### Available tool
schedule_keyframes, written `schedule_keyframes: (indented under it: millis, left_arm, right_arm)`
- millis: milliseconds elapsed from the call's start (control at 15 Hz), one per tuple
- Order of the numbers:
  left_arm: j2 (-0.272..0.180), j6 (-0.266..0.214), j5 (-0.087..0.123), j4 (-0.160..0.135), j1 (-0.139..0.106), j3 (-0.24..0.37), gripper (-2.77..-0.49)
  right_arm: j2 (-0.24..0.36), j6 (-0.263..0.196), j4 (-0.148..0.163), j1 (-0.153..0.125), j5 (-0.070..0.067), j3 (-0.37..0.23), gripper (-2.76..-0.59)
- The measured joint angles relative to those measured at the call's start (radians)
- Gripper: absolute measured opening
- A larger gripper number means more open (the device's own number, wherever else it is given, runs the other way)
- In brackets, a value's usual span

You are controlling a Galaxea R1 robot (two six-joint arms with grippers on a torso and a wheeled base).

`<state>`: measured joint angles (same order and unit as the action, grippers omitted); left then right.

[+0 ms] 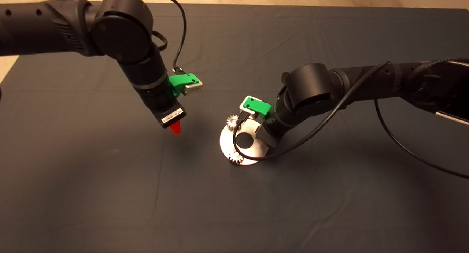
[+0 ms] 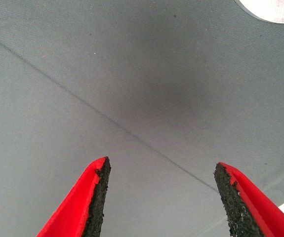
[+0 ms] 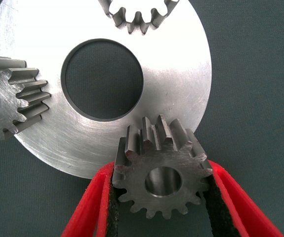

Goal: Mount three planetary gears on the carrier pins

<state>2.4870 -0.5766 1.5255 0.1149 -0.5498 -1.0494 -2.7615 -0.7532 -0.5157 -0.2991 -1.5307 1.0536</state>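
A: Where do I have the right gripper (image 3: 161, 197)?
B: Over the disc's (image 3: 181, 98) edge, its fingers pinching the third gear (image 3: 159, 180). Two gears (image 1: 232, 122) (image 1: 234, 157) already sit on pins at the rim.
A: And my left gripper (image 2: 161, 197)?
B: Partly open, holding nothing, above bare mat (image 2: 132, 89) beside the disc.
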Motion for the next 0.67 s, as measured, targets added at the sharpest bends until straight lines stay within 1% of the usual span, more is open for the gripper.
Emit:
schedule_keyframes:
  millis: [267,467,600,667]
  left_arm:
    - [0.0,0.0,0.0,0.0,0.0,0.0,-1.8]
    - [-0.002,0.0,0.0,0.0,0.0,0.0,-1.8]
    - [-0.003,0.0,0.0,-0.001,0.0,0.0,-1.8]
    - [-0.003,0.0,0.0,-0.001,-0.001,0.0,-1.8]
  right_arm:
    - [0.0,0.0,0.009,0.0,0.0,0.0,-2.34]
    - [0.0,0.0,0.023,-0.001,0.0,0.0,-2.34]
    - [0.0,0.0,0.057,-0.005,-0.002,0.0,-2.34]
    - [0.002,0.0,0.068,-0.008,0.0,0.0,-2.34]
